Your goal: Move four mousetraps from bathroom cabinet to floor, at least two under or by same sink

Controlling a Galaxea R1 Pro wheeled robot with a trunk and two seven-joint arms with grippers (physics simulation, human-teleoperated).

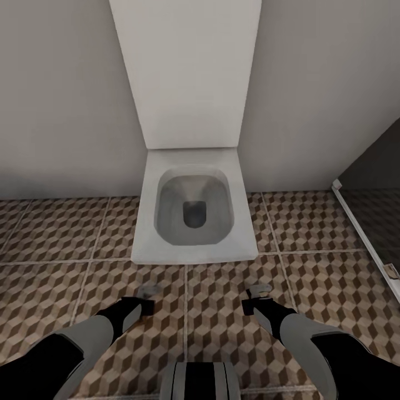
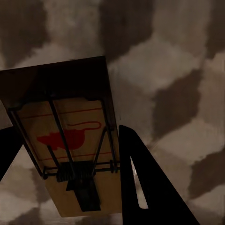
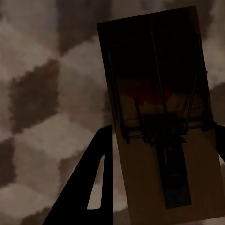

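Facing a white toilet (image 1: 194, 214), both arms hang low over the bathroom floor (image 1: 322, 233) just in front of its bowl. Left fingers (image 2: 140, 183) are clamped on one mousetrap (image 2: 70, 140), right fingers (image 3: 93, 187) on a second mousetrap (image 3: 159, 117); both boards hover above the cube-pattern tiles.

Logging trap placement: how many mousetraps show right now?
2. One mousetrap sits between the left gripper fingers; another mousetrap between the right gripper fingers, both above the bathroom floor. Others may be out of sight.
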